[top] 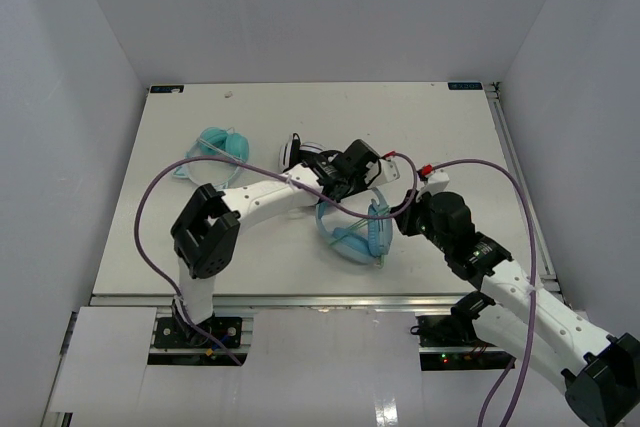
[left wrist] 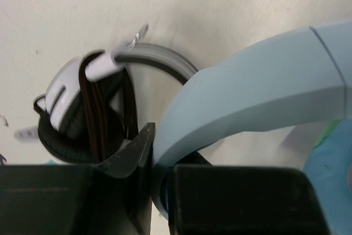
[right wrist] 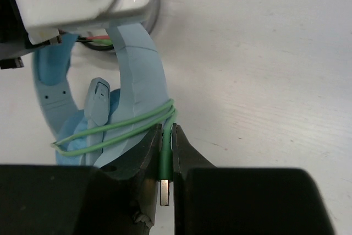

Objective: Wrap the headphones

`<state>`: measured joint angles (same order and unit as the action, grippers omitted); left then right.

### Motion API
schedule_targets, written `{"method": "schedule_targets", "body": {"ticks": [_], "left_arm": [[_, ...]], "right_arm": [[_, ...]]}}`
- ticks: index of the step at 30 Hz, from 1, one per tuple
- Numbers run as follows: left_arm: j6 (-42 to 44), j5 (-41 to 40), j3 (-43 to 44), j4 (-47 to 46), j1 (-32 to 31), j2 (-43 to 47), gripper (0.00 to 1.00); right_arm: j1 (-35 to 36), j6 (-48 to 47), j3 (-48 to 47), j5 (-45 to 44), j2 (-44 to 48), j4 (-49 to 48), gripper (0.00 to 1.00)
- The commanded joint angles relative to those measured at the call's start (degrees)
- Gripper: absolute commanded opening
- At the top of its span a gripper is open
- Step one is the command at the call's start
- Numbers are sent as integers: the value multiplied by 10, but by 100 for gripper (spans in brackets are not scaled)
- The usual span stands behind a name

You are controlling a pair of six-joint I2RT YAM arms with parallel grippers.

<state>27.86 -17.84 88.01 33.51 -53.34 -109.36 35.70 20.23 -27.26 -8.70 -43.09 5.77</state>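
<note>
Headphones (top: 355,232) are held up above the middle of the table (top: 250,117). The left gripper (left wrist: 159,157) squeezes the blue headband (left wrist: 258,86), likely so it won't slide. The right gripper (right wrist: 166,147) pinches the end of the green cable (right wrist: 110,133), ready to loop it around.

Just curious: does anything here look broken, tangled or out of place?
Nothing stands out. The left hand grips the headband of the headphones; the right hand pinches the plug of the cable looped around it.
</note>
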Motion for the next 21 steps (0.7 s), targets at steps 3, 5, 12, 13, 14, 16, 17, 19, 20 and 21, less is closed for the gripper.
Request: {"method": "schedule_targets", "body": {"ticks": [3, 5, 12, 13, 14, 16, 17, 19, 20, 21], "left_arm": [[14, 9, 176, 10, -1, -132, 15], [22, 10, 219, 13, -3, -154, 18], [43, 28, 338, 6, -13, -239, 29], [43, 37, 339, 1, -13, -245, 30], [43, 42, 337, -11, -13, -249, 34], [42, 46, 338, -25, -13, -260, 36], [43, 47, 339, -30, -12, -268, 37], [48, 46, 343, -41, -12, -286, 41], [51, 44, 346, -47, -11, -292, 44], [55, 39, 348, -54, -11, -299, 47]], "right_arm": [[7, 28, 15, -82, -5, -127, 8], [2, 30, 19, -97, -3, -128, 8], [-29, 42, 41, -125, 0, -132, 8], [-35, 43, 43, -125, -1, -133, 8], [-39, 44, 46, -125, 0, -135, 8], [-51, 45, 44, -123, -8, -139, 8], [-59, 45, 42, -124, -14, -140, 8], [-80, 45, 36, -122, -27, -147, 8], [-89, 45, 34, -118, -35, -152, 8], [-98, 46, 34, -111, -41, -158, 8]]}}
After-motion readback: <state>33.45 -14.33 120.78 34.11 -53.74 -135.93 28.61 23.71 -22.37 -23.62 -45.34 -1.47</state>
